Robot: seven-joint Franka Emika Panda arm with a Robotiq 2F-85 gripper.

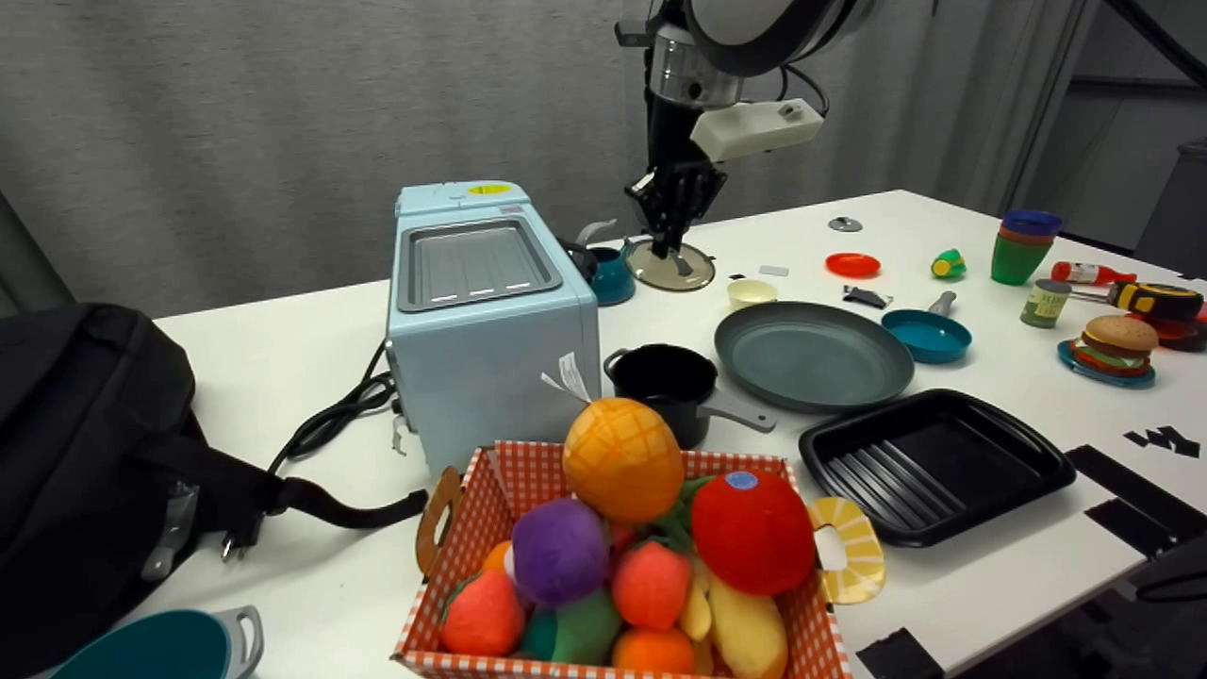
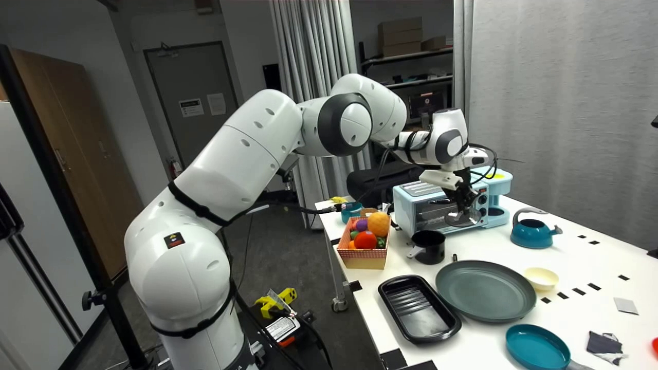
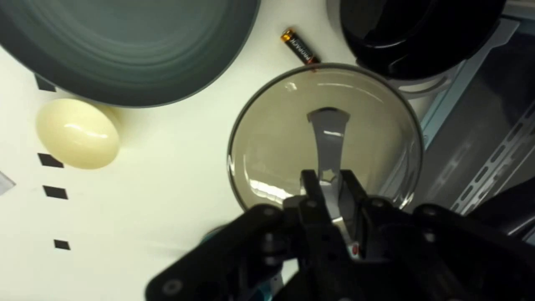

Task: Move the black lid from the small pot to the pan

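The lid in hand is see-through tinted glass with a dark rim and grey handle, rather than solid black; no flat black lid shows. My gripper [image 3: 328, 173] is shut on the handle of this glass lid [image 3: 271, 138]. The gripper [image 1: 671, 243] holds the lid [image 1: 649, 268] in the air beside the blue toaster oven; in an exterior view the lid [image 2: 455, 220] hangs before the oven's front. The small black pot [image 1: 663, 372] stands uncovered near the oven, also in the wrist view [image 3: 418, 42]. The wide grey pan [image 1: 816, 354] lies uncovered beside it, also in the wrist view [image 3: 133, 37].
The toaster oven [image 2: 421, 218] stands close to the lid. A teal kettle [image 2: 532, 234], a cream bowl [image 3: 79, 133], a battery [image 3: 300, 47], a black ribbed tray [image 1: 934, 462], a teal small pan [image 1: 929, 335] and a fruit basket [image 1: 820, 651] are on the table.
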